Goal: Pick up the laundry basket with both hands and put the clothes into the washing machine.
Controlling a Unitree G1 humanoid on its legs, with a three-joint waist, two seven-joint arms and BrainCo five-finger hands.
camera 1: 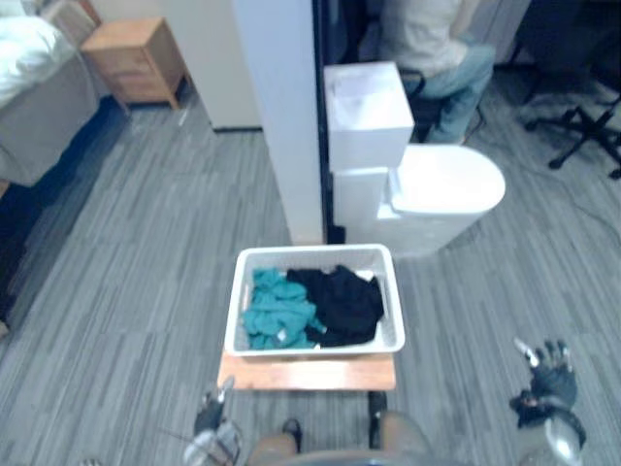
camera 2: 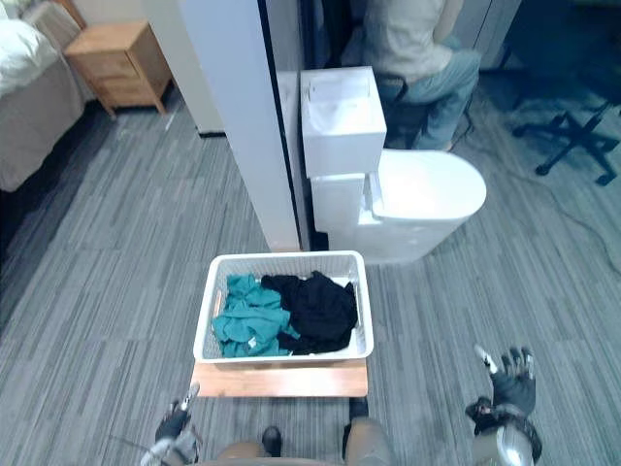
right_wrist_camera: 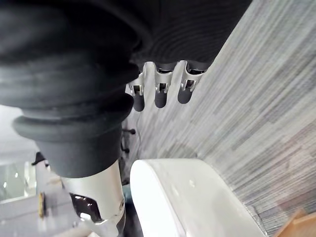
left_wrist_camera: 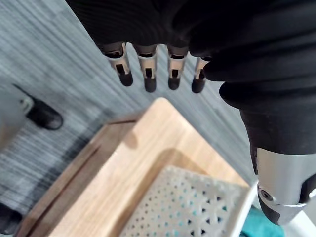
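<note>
Nearest the viewer, the left robot hand point(camera 1: 211, 416) hangs low beside the near left corner of the low wooden counter point(camera 1: 306, 373), fingers straight and apart and holding nothing. The right robot hand point(camera 1: 546, 379) is raised well off to the right, fingers spread and likewise empty. The white plastic laundry basket point(camera 1: 312, 254) sits on the counter between them, touched by neither. Its perforated walls look stiff but thin, so it is probably light and may flex if gripped on one side. The rolled rim on the left and right walls offers the likeliest holds, taken evenly to keep the basket level. Inside lie soft, limp clothes: a teal garment point(camera 1: 277, 311) on the left and a black garment point(camera 1: 344, 303) on the right, heaped below the rim and unlikely to spill. Beyond stand a white partition point(camera 1: 281, 116) and a white toilet point(camera 1: 446, 184) with its lid down. Farther back are a seated person point(camera 1: 432, 44), a wooden nightstand point(camera 1: 136, 58) and a bed point(camera 1: 39, 97).
</note>
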